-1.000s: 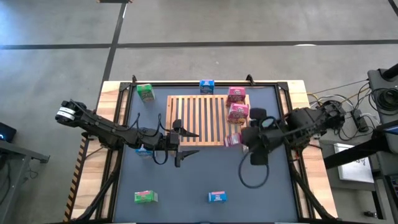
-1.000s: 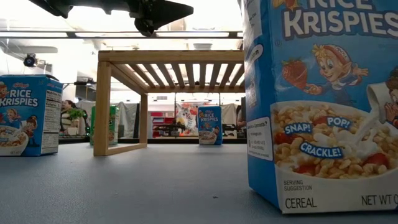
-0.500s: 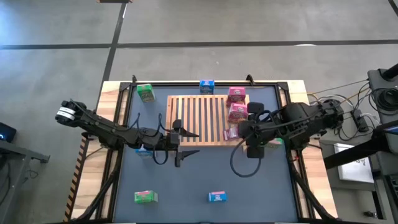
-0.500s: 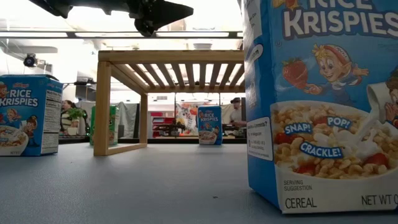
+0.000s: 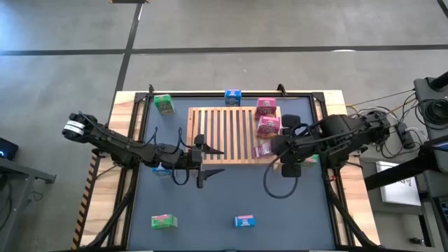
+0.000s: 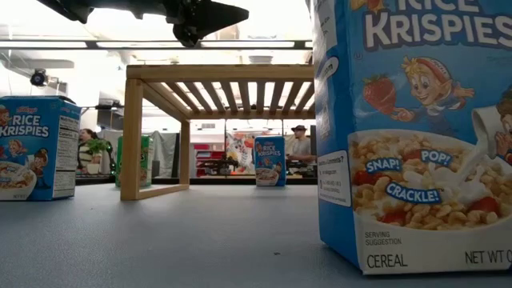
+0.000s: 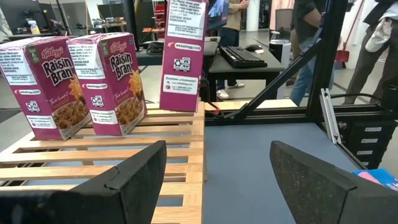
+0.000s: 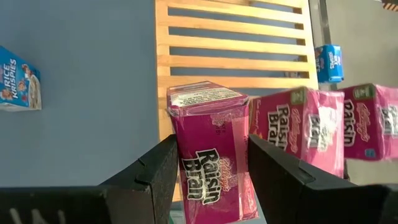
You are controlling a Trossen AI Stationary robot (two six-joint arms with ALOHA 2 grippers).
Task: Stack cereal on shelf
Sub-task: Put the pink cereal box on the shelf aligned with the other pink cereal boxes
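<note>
Here, seen from above, the right gripper point(image 5: 269, 149) carries a small pink cardboard cereal box point(image 5: 262, 152) over the near right corner of the light wooden slatted shelf point(image 5: 222, 133), where two pink boxes point(image 5: 267, 116) already stand in a row. The left gripper point(image 5: 214, 161) waits by the shelf's near edge.

From table height, blue boxes point(image 6: 410, 128) stand on the table and the shelf point(image 6: 216, 104) rises behind.

The left wrist view shows its fingers point(image 7: 134, 177) spread wide and empty, the third pink box point(image 7: 184, 53) upright at the shelf's edge.

The right wrist view shows its fingers point(image 8: 155, 171) clamped on the pink box point(image 8: 211, 152). Judging by this, placing is under way; next it likely sets down beside its neighbours, then releases.
</note>
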